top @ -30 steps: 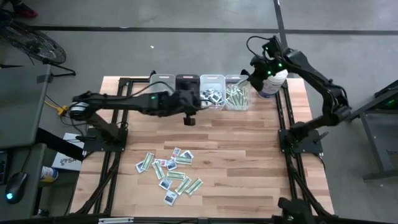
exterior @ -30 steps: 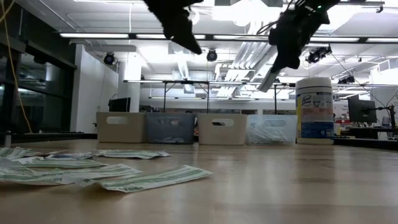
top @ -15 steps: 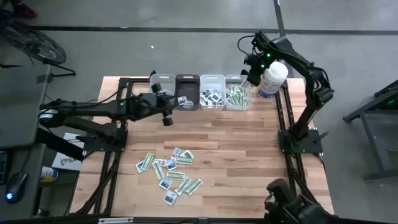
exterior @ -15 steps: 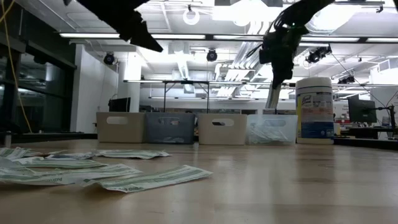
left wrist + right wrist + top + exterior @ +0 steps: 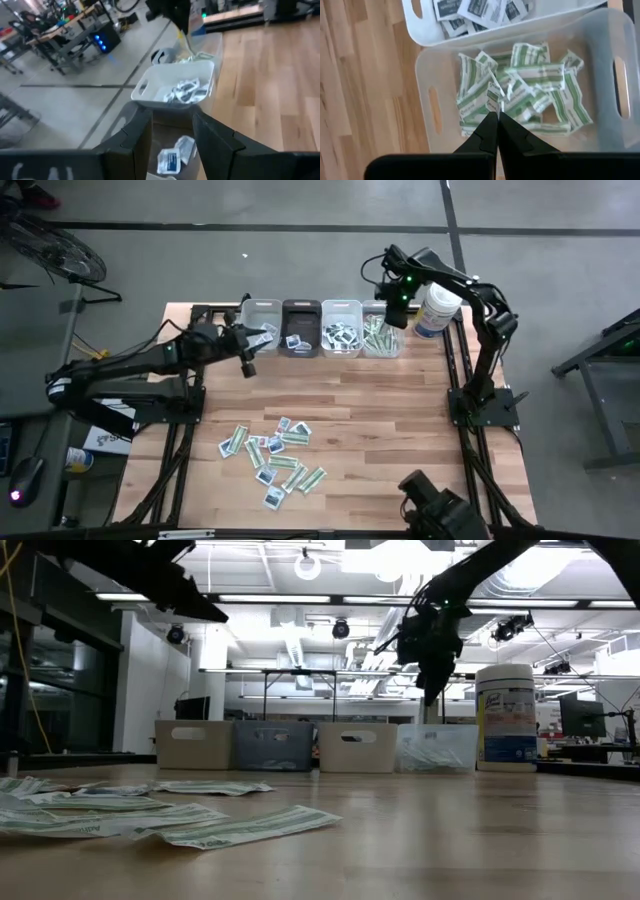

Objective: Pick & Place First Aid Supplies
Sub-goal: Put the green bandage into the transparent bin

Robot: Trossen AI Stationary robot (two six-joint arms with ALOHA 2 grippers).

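lying near edge: loose packets [image 5: 272,457] scattered on the table [image 5: 400,420]
left gripper [image 5: 247,363]: fingers apart, empty, beside the bins' left end
right gripper [image 5: 493,120]: pinching a green-and-white strip [image 5: 493,95] over the clear bin [image 5: 427,75] of strips

Beside the white canister [image 5: 437,307] with its blue label, the clear bin [image 5: 520,125] holds green-and-white striped packets [image 5: 530,90]; the next, white bin [image 5: 490,25] holds white packets with dark-blue marks [image 5: 480,9].

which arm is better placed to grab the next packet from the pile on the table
Probably left. The left gripper is open and nearer the loose packets. The right gripper is over the clear bin, fingers closed.
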